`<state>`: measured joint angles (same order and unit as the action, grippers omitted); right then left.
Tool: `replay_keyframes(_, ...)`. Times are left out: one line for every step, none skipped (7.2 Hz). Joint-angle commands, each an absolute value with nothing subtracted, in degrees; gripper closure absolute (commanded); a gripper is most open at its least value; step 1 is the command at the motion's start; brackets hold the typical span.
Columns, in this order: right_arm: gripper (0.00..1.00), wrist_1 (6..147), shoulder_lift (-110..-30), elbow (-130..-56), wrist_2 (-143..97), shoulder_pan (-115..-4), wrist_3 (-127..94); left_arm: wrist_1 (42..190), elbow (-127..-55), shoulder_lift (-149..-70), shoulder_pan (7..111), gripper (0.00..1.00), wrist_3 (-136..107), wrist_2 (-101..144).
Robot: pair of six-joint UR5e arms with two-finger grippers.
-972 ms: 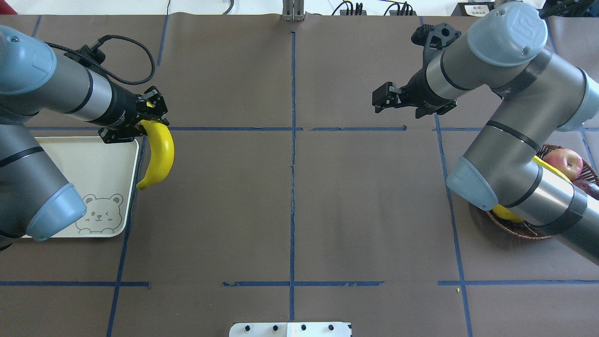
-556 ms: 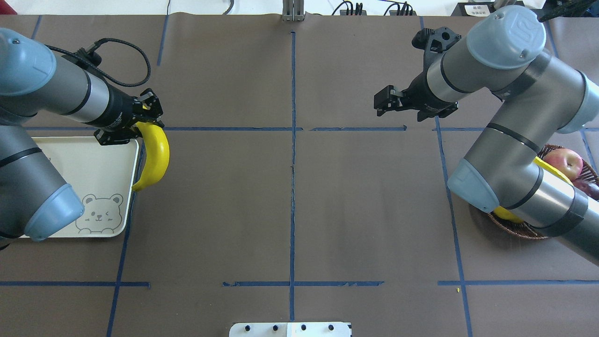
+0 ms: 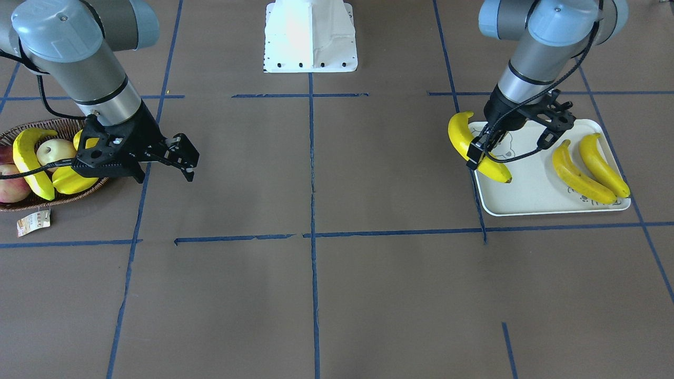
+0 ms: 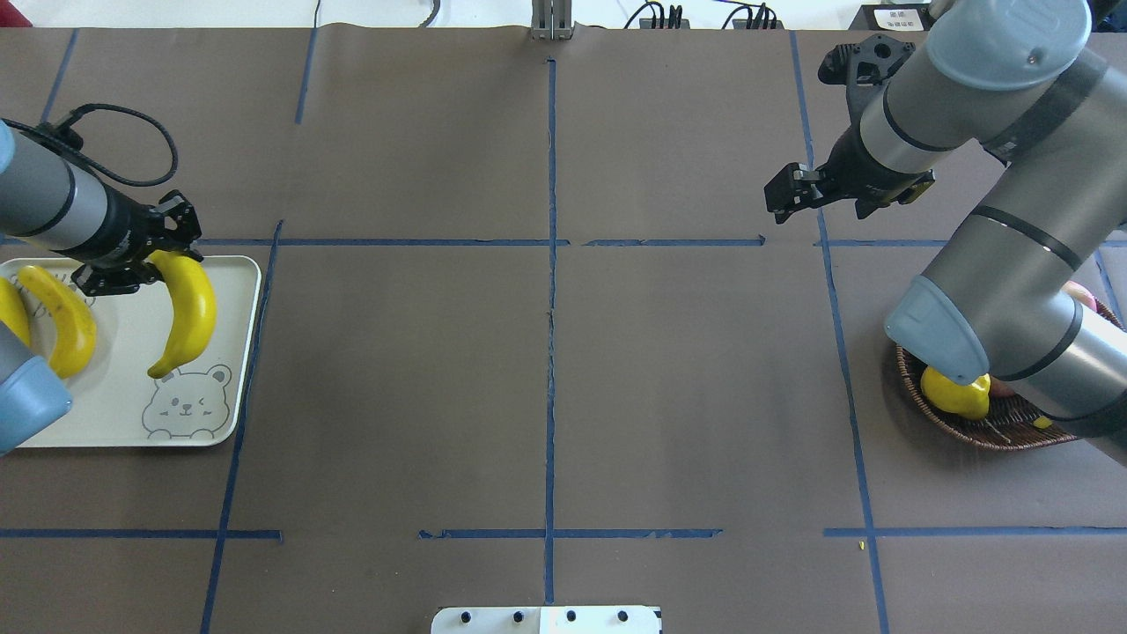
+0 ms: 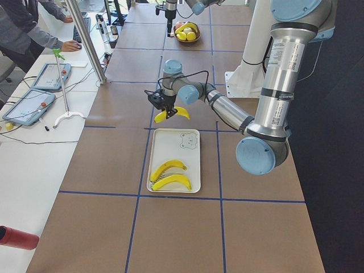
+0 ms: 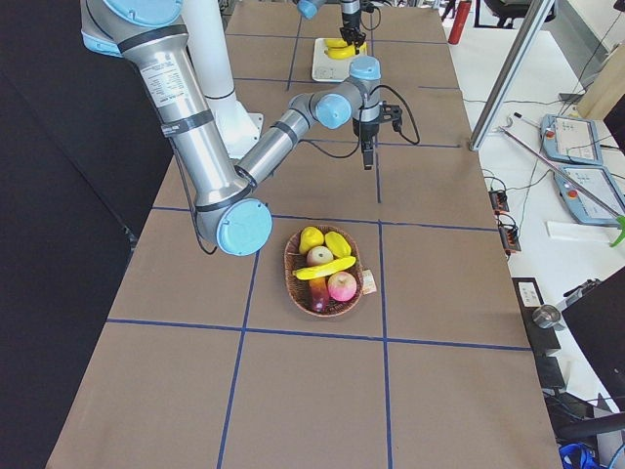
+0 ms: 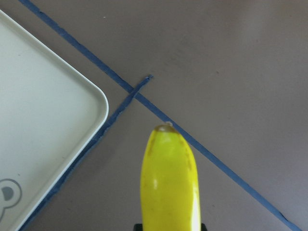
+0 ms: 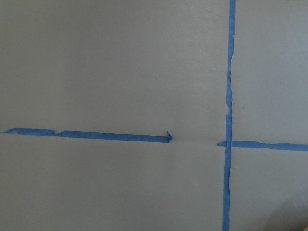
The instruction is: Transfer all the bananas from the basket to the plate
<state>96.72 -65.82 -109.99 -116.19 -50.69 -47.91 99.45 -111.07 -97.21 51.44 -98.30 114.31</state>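
Observation:
My left gripper (image 4: 151, 264) is shut on the middle of a yellow banana (image 4: 187, 313), which hangs above the right part of the cream plate (image 4: 114, 401) with the bear drawing. In the left wrist view the banana (image 7: 168, 185) points past the plate's corner (image 7: 72, 91). Two more bananas (image 3: 579, 180) (image 3: 604, 166) lie side by side on the plate (image 3: 526, 196). One banana (image 3: 27, 163) lies in the wicker basket (image 3: 31, 202) among other fruit. My right gripper (image 3: 187, 160) hovers open and empty over the bare table, just beside the basket.
The basket (image 4: 968, 431) also holds apples (image 3: 52, 150) and yellow fruit (image 4: 955, 392); a paper tag (image 3: 32, 221) lies beside it. My right arm covers much of it from overhead. Blue tape lines cross the brown table. A person sits at a side desk (image 5: 34, 34).
My left arm has carried the banana leftward, from beside the plate's right edge to above the plate. My right gripper has drifted right, toward the basket side.

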Motion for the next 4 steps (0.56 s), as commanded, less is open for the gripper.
replay_keyframes(0.01,97.12,-66.53,-110.39,-116.63,-51.94,-45.71,100.97,-107.87,-92.21,53.96,1.00,-96.69,114.35)
replay_keyframes(0.01,97.12,-67.06,-110.30,-116.54,-52.90,-42.66,101.33,-105.14,-92.37,55.36,1.00,-92.50,114.52)
replay_keyframes(0.01,97.21,-67.15,-109.52,-117.15,-55.00,-38.89,101.51,-103.90,-92.29,55.46,1.00,-91.59,114.61)
replay_keyframes(0.01,97.12,-67.58,-108.47,-118.55,-57.46,-35.11,102.04,-102.32,-92.72,56.16,0.96,-90.02,116.44)
